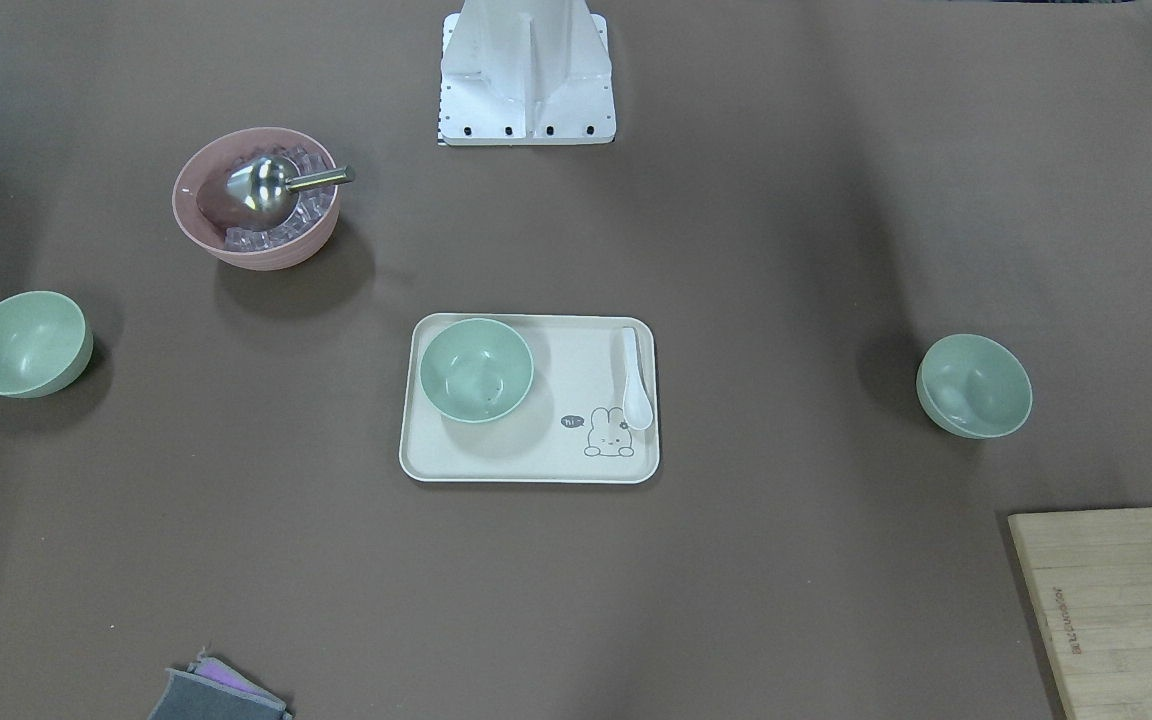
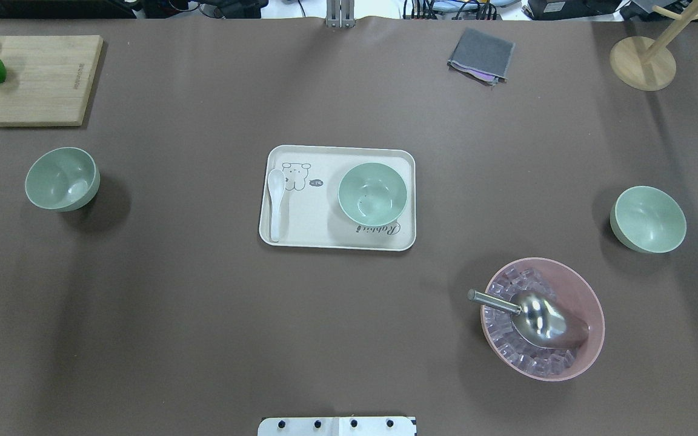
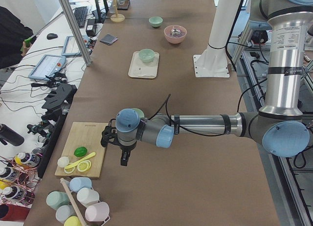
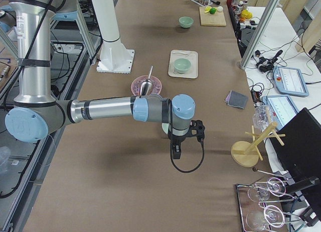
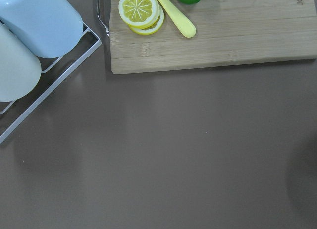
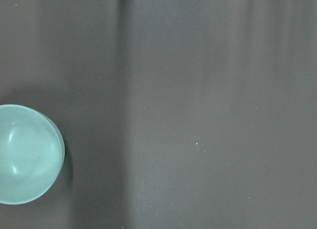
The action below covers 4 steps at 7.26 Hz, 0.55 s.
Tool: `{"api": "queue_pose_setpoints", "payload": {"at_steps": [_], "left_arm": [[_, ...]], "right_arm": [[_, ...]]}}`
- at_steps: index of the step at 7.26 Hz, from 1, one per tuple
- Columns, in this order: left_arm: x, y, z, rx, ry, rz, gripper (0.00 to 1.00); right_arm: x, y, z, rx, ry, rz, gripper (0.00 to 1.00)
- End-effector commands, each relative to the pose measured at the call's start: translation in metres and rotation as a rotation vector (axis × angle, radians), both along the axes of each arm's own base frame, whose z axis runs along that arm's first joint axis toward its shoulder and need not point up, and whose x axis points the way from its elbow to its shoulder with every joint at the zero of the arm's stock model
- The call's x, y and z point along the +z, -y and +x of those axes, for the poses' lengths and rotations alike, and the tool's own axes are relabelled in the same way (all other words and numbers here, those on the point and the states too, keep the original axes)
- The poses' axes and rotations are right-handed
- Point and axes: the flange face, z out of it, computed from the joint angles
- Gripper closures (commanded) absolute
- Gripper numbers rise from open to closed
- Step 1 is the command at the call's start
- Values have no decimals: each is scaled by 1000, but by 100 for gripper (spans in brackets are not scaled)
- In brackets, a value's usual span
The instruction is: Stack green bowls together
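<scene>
In the front view, the tray bowl (image 1: 476, 369) sits upright on the tray (image 1: 536, 450), beside a white spoon (image 1: 635, 385). The right bowl (image 1: 26, 343) and the left bowl (image 1: 974, 385) stand on the table (image 1: 736, 560), each well apart from the tray, toward the table's right and left ends. The pink bowl (image 1: 266, 255) with its scoop (image 1: 264, 187) stands between the right bowl and the tray, nearer the robot.

Overhead, all three lie in a rough row across the table, none inside another. The board (image 2: 40, 91) lies at the far left corner, beyond the left bowl.

From the left end, the left gripper (image 3: 124, 160) hangs over the table just beside the board, and the left bowl is partly hidden behind the wrist. Whether its fingers are parted or closed cannot be told.

From the right end, the right gripper (image 4: 176, 151) hangs over the table, with the right bowl peeking out behind the arm. Its fingers cannot be judged either.

The left wrist view shows the board's edge with lemon slices (image 5: 139, 10) and cups (image 5: 39, 21).

The right wrist view shows the right bowl, empty, on the table.
</scene>
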Motion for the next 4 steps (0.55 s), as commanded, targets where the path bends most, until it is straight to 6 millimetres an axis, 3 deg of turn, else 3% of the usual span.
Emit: {"api": "queue_pose_setpoints", "payload": {"at_steps": [1, 3, 4], "left_arm": [[-5, 4, 0, 0, 0, 7, 2], [-5, 4, 0, -1, -1, 7, 2], [-15, 4, 0, 0, -6, 25, 2]], "right_arm": [[-4, 4, 0, 4, 4, 18, 0], [-4, 4, -1, 5, 9, 17, 0], [-5, 4, -1, 5, 9, 18, 0]]}}
